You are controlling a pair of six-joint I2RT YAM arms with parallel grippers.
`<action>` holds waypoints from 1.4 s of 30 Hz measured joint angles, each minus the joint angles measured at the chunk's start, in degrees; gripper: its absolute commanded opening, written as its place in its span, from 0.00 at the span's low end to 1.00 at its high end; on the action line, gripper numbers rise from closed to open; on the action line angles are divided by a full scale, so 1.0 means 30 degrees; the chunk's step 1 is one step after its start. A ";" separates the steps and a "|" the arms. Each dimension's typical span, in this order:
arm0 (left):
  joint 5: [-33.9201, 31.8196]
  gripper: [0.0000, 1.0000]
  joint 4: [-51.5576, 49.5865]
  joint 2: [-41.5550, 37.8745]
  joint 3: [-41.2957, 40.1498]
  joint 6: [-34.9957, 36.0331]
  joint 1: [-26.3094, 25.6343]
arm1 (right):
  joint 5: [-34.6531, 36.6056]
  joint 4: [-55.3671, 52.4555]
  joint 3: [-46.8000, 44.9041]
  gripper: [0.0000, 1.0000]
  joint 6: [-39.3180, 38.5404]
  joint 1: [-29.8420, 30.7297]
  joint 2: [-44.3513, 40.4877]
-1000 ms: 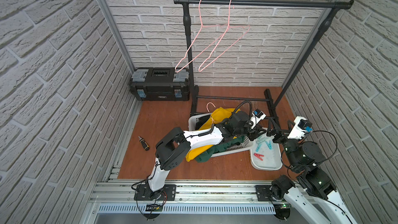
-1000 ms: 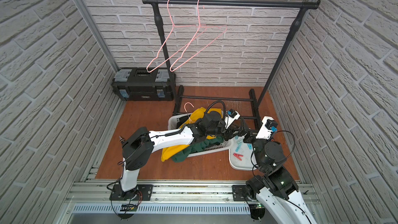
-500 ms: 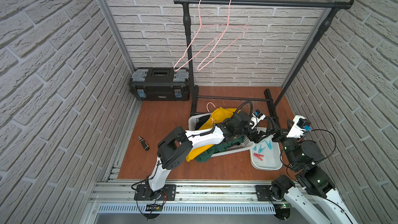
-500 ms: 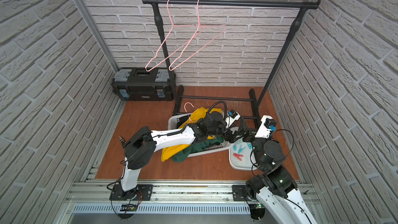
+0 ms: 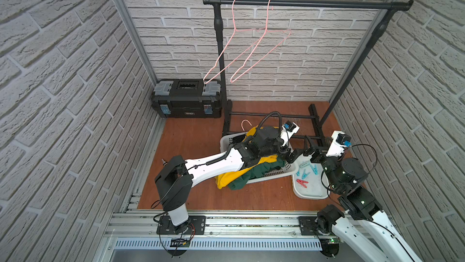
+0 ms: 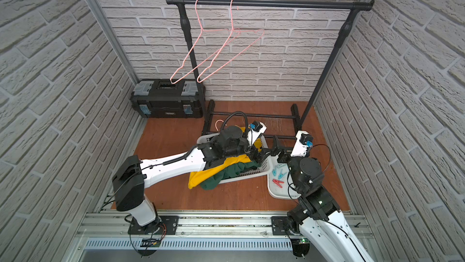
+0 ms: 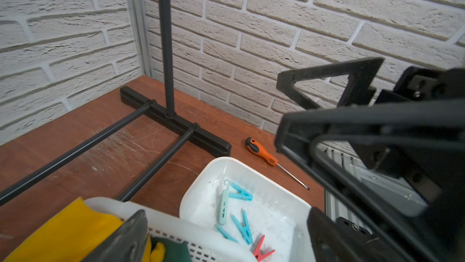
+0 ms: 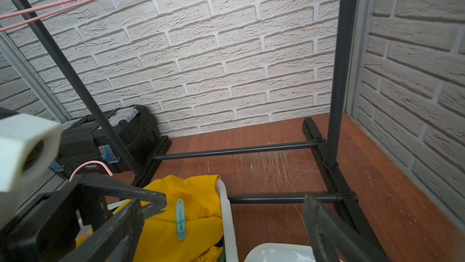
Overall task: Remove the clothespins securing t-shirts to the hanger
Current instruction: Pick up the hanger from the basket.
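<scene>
Up above the brown floor, the left arm is stretched long from its base over the white basket (image 5: 274, 174). The left gripper (image 5: 293, 156) hangs at the basket's end nearest the white tray (image 5: 313, 192), fingers spread wide with nothing between them. The right arm rises from its own base, folds above the tray and reaches toward its partner. The right gripper (image 5: 310, 147) sits just beside the left one, almost tip to tip, equally wide and empty. I count six clothespins (image 7: 242, 225). Four teal ones and the red clothespin (image 7: 261, 250) lie loose in the tray at odd angles to each other. A fifth teal clothespin (image 8: 180, 220) lies flat on the yellow t-shirt (image 8: 196, 197) in the basket, close to the rim, its long axis running toward the back wall; whether it grips the cloth I cannot tell. Two t-shirts show: the yellow and a dark green t-shirt (image 5: 241, 184), both spilling over the basket's near side. Of the pink wire hangers (image 5: 251, 30), two hang on the rail, and a third hook (image 5: 245, 121) pokes up from the basket.
</scene>
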 measured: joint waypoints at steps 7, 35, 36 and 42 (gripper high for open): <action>-0.1443 0.98 -0.3293 -0.2237 -0.0342 -0.0554 0.1545 | -0.1166 0.0015 -0.0022 1.00 0.0401 -0.0007 0.1078; -0.0291 0.98 -0.6288 -0.7912 -0.5960 -0.7664 0.8510 | -0.5428 0.0306 -0.0015 1.00 0.1639 -0.0015 0.4058; 0.0175 0.98 -0.6113 -0.7745 -0.5960 -0.7788 0.8561 | -0.5515 0.0321 -0.0015 1.00 0.1705 -0.0015 0.4073; 0.2127 0.82 -0.4350 -0.7104 -0.6120 -0.8510 0.8801 | -0.5858 0.0342 -0.0015 1.00 0.1785 -0.0015 0.4095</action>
